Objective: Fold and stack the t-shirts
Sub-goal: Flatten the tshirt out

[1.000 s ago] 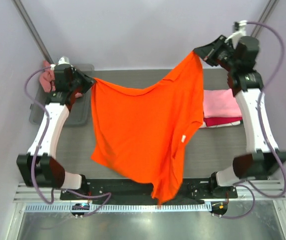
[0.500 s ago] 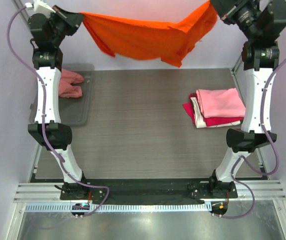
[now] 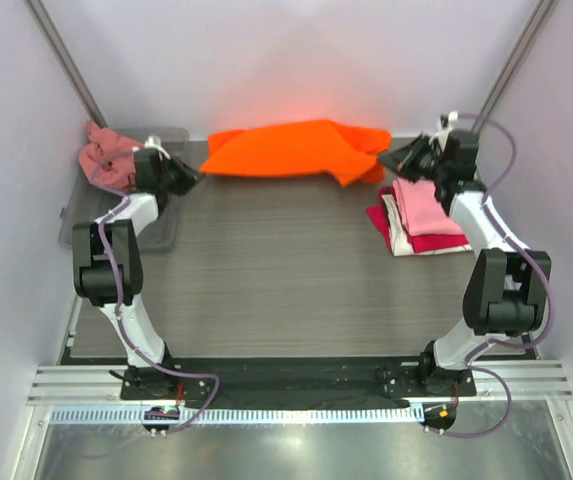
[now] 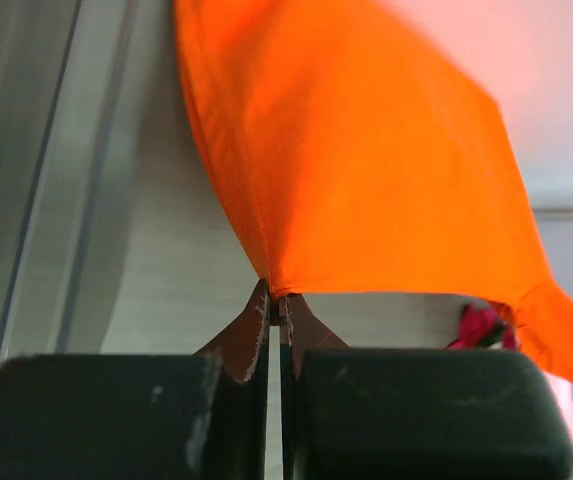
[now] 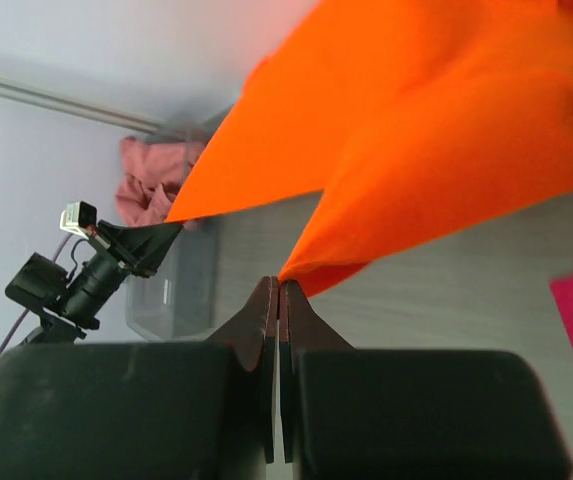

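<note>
While your left gripper (image 3: 192, 176) and right gripper (image 3: 398, 161) clamp the orange shirt (image 3: 291, 150), at least three folded shirts (image 3: 428, 212) sit stacked; the salmon shirt (image 3: 104, 153) lies crumpled.

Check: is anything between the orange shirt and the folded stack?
Nothing visible. The orange shirt, held by left pincer and right pincer, spans the far edge; only table separates it from the stack.

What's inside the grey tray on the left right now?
A crumpled salmon-pink shirt sits bunched at the far end of the tray. The near right corner looks bare. The left arm covers the middle, so that part cannot be checked.
</note>
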`<state>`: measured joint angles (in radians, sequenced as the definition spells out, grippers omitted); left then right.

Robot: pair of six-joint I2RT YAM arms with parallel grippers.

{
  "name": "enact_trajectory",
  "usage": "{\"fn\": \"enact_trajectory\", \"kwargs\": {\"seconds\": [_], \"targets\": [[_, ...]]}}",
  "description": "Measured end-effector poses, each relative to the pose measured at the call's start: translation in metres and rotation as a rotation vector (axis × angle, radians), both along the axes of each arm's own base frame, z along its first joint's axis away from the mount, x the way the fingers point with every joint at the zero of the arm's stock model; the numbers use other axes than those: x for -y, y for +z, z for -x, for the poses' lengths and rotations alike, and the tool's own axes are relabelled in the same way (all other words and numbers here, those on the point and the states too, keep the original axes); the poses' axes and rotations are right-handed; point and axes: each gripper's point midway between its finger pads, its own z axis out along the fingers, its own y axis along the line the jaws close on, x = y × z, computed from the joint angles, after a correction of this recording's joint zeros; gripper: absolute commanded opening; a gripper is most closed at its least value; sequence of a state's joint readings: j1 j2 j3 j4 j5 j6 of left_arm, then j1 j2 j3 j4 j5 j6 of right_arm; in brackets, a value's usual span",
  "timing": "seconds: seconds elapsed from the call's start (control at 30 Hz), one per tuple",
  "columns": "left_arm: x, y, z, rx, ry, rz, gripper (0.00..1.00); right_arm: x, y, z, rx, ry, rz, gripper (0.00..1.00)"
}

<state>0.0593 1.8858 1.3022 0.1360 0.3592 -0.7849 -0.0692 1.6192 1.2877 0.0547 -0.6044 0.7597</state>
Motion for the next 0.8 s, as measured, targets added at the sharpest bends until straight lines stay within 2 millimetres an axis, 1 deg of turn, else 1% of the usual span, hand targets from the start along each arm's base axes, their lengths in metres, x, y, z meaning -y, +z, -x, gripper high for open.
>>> {"fn": "enact_trajectory", "kwargs": {"seconds": [0.03, 0.07, 0.1, 0.13, 0.17, 0.27, 0.4, 0.53, 0.6, 0.67, 0.8], "targets": [[0.003, -0.018, 0.01, -0.029, -0.004, -0.001, 0.0, -0.001, -0.026, 0.011, -0.058, -0.001, -0.007, 0.01], [0.007, -0.037, 0.022, -0.066, -0.009, -0.001, 0.0, -0.002, -0.045, 0.022, -0.101, -0.002, -0.01, 0.01], [0.009, -0.05, 0.031, -0.087, -0.01, -0.003, 0.0, -0.002, -0.057, 0.031, -0.127, -0.002, -0.012, 0.01], [0.011, -0.06, 0.041, -0.097, -0.011, -0.006, 0.0, -0.003, -0.066, 0.041, -0.143, -0.001, -0.013, 0.01], [0.014, -0.07, 0.053, -0.115, -0.014, -0.008, 0.0, -0.003, -0.07, 0.049, -0.149, -0.001, -0.013, 0.01], [0.019, -0.083, 0.082, -0.119, -0.015, -0.02, 0.0, -0.005, -0.074, 0.069, -0.135, 0.002, -0.002, 0.01], [0.016, -0.087, 0.116, -0.1, 0.011, -0.044, 0.0, -0.012, -0.084, 0.094, -0.126, 0.017, 0.037, 0.01], [0.008, -0.094, 0.147, -0.105, 0.041, -0.082, 0.0, -0.029, -0.104, 0.126, -0.152, 0.059, 0.099, 0.01], [0.005, -0.094, 0.157, -0.106, 0.054, -0.102, 0.0, -0.036, -0.109, 0.144, -0.162, 0.081, 0.125, 0.01], [-0.001, -0.093, 0.168, -0.109, 0.077, -0.127, 0.0, -0.041, -0.111, 0.159, -0.163, 0.095, 0.157, 0.01], [-0.014, -0.078, 0.182, -0.098, 0.138, -0.165, 0.0, -0.045, -0.105, 0.181, -0.145, 0.102, 0.231, 0.01]]}}
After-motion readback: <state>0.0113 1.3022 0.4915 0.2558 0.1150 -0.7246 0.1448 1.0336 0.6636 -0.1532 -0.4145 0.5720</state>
